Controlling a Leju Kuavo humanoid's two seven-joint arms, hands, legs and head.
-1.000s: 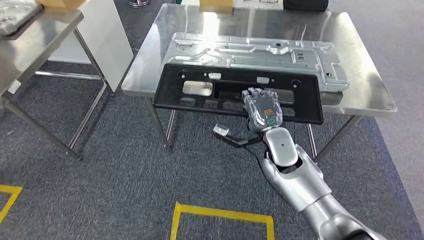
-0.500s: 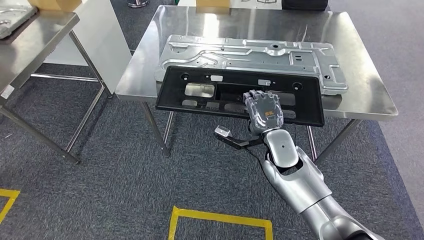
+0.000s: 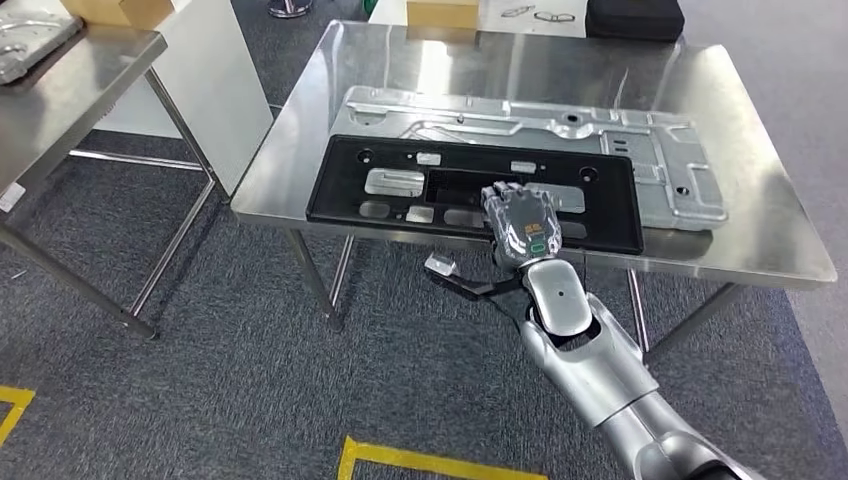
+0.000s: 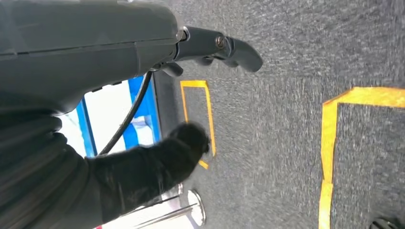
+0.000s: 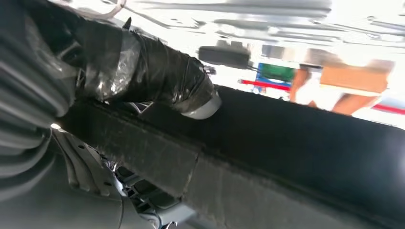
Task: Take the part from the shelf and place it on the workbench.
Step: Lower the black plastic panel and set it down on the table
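Right hand [image 3: 522, 222] grips the near edge of the black plastic part [image 3: 400, 185], which is held above the steel workbench [image 3: 740, 180], partly overlapping a silver metal panel [image 3: 650, 150]. Left hand [image 4: 95, 95]: open and empty.

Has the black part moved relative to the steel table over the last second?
Yes. The black part has gone further over the steel table, its near edge overhanging less.

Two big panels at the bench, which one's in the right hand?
The black plastic frame, gripped at its near edge by the right hand; the silver metal panel behind it lies untouched.
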